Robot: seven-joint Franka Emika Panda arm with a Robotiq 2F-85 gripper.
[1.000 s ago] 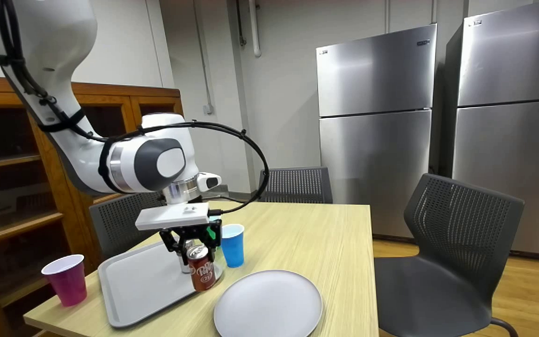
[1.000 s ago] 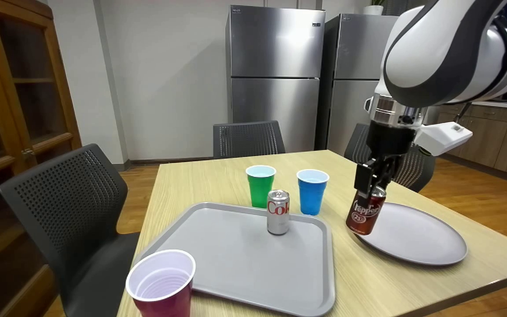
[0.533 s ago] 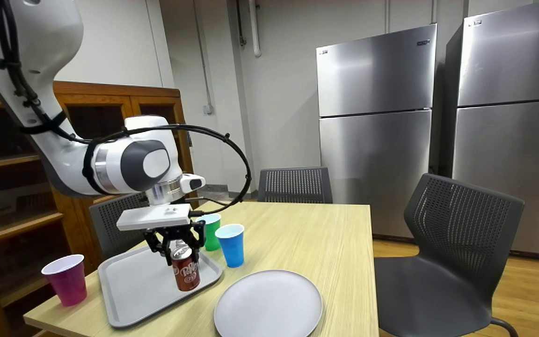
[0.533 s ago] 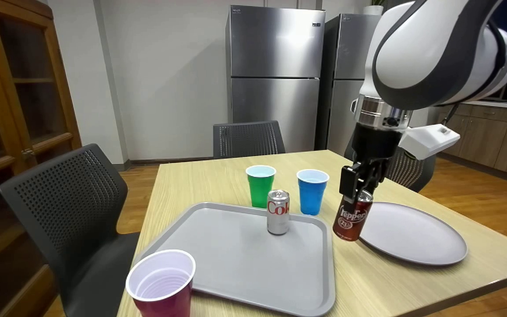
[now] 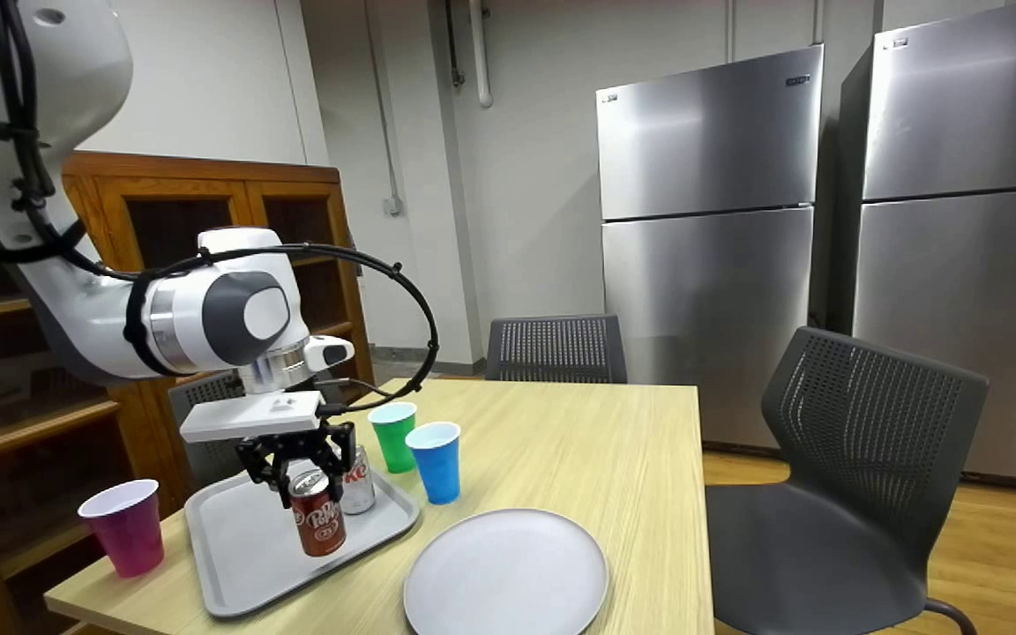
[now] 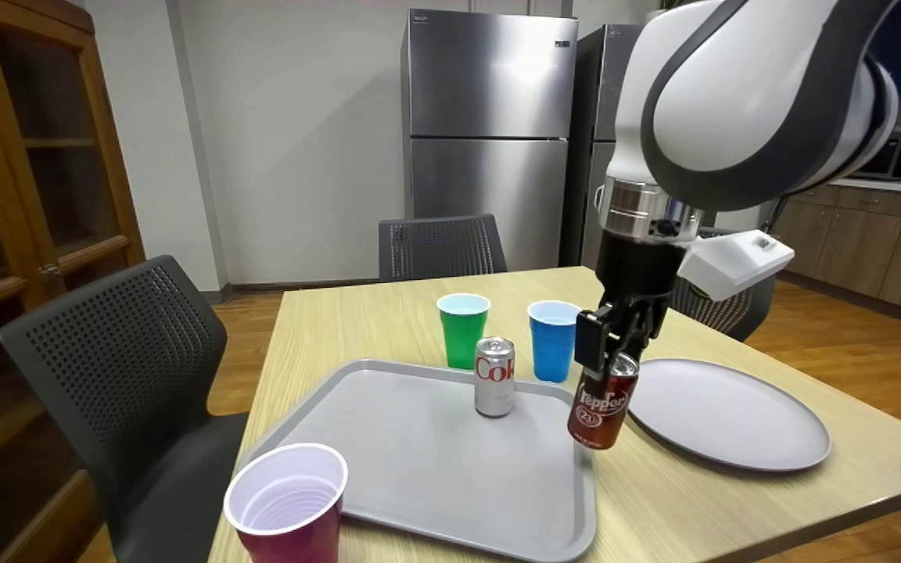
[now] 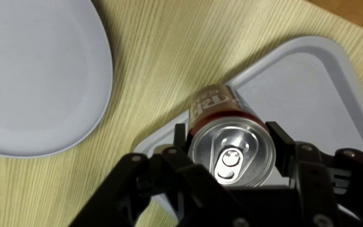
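Since a second ago, your pincer (image 7: pixel 227 138) and the Dr Pepper can (image 6: pixel 601 410) have shifted from beside the plate (image 5: pixel 508 573) toward the tray (image 6: pixel 443 477). The pincer is clamped around the can's upper part; the can hangs tilted by the tray's plate-side rim, a little above the bench. You seem to be mid-carry, so the next move probably calls for levelling it and keeping its base off that rim. Mind the silver Coke can (image 6: pixel 495 375) standing on the tray; the blue cup (image 6: pixel 552 348) and green cup (image 6: pixel 462 332) stand just outside it on the bench (image 5: pixel 561 450)
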